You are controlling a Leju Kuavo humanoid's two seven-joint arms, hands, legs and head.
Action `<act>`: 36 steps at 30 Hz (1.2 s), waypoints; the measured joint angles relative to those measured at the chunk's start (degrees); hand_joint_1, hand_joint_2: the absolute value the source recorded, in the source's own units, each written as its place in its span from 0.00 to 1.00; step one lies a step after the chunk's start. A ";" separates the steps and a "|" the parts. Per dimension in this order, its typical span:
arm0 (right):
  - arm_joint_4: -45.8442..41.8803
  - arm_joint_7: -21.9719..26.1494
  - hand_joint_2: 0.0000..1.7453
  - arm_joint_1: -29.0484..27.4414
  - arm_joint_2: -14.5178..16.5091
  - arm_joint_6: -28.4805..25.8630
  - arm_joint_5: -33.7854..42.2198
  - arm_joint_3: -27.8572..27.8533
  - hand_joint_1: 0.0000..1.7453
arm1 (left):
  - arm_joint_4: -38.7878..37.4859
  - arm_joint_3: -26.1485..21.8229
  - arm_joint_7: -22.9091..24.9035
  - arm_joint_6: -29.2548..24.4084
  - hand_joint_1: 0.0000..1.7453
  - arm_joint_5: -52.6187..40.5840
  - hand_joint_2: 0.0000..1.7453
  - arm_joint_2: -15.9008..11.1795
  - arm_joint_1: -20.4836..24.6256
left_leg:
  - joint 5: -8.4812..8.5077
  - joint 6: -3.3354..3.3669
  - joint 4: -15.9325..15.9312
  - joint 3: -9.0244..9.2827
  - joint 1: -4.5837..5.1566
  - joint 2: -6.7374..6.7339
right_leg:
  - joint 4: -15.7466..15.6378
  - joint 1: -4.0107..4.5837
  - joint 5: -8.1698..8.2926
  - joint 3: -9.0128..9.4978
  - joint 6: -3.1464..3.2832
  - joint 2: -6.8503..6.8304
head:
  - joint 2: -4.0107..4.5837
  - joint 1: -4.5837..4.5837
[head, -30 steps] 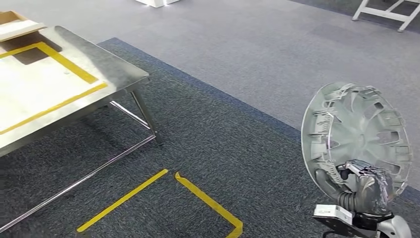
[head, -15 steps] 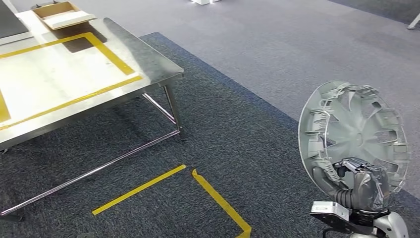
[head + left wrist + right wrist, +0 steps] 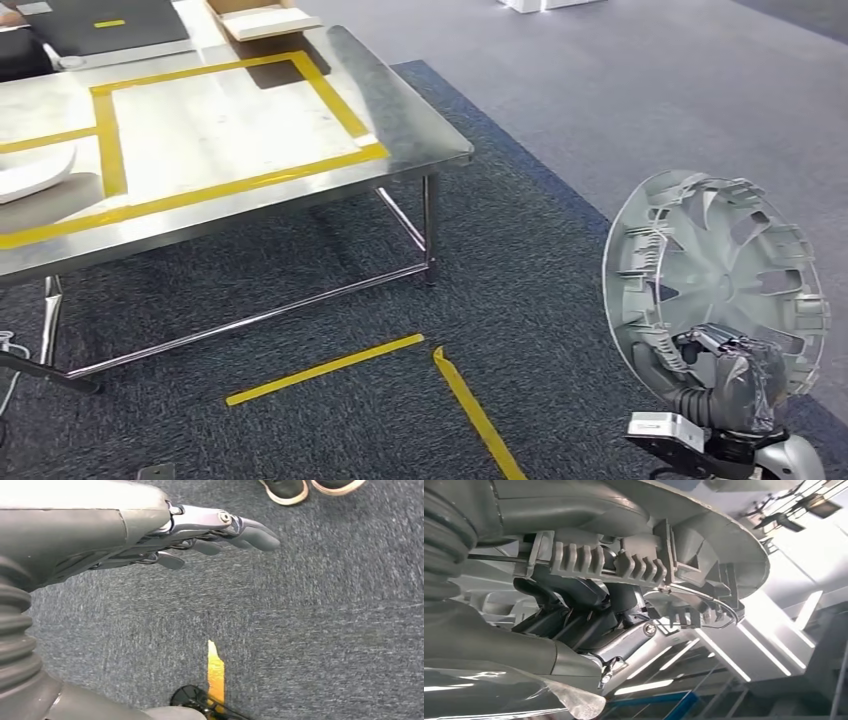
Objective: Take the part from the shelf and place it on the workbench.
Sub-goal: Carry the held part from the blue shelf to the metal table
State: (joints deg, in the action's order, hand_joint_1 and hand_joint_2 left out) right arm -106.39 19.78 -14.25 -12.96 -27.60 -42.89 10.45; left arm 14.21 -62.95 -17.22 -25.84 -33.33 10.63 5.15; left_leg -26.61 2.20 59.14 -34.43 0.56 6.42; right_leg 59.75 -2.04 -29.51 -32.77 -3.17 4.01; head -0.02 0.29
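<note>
Part upright, lower rim gripped by right hand

No text, label, brand or number can be read; the yellow tape lines on the surface and on the carpet carry no writing.

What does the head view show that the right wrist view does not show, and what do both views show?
Head view alone: the steel workbench with yellow tape lines, the dark carpet, yellow tape on the floor, and the whole round shape of the wheel cover, held upright.

Right wrist view alone: ceiling lights beyond the cover, and its ribbed clips close up.

Both: the right hand gripping the wheel cover at its lower rim.
</note>
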 joint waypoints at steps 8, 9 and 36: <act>-0.08 1.62 1.00 0.21 0.00 -0.37 1.07 0.13 1.00 | 0.00 -0.34 -0.46 -0.63 0.00 0.04 1.00 -0.17 0.03 | -5.16 -2.40 11.36 -6.09 -0.36 -5.19 | -1.37 0.23 -0.57 1.82 2.28 -4.63 | 0.00 0.64; -0.08 1.94 1.00 0.22 0.00 -0.43 1.17 0.14 1.00 | -0.01 -0.35 -0.46 -0.66 0.00 0.03 1.00 -0.16 0.08 | -6.04 -2.54 14.44 -7.67 -0.53 -5.67 | -1.36 0.32 -0.73 1.98 2.37 -5.50 | 0.00 0.61; -0.34 4.52 1.00 1.18 -0.11 -1.80 1.81 1.42 1.00 | -0.02 -0.43 -1.30 2.05 0.00 -0.41 1.00 -0.68 -0.14 | -0.55 -1.82 2.58 -2.52 -0.01 -1.71 | -1.54 0.17 -0.72 2.00 1.75 -2.37 | 0.00 0.25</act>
State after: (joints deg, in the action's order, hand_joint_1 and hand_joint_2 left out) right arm -106.73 24.31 -13.07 -13.07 -29.40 -41.07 11.87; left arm 14.19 -63.39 -18.52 -23.79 -33.74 9.95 5.02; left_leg -27.16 0.38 61.72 -36.96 0.55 4.71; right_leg 58.21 -1.87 -30.23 -30.77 -1.43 1.64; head -0.02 0.54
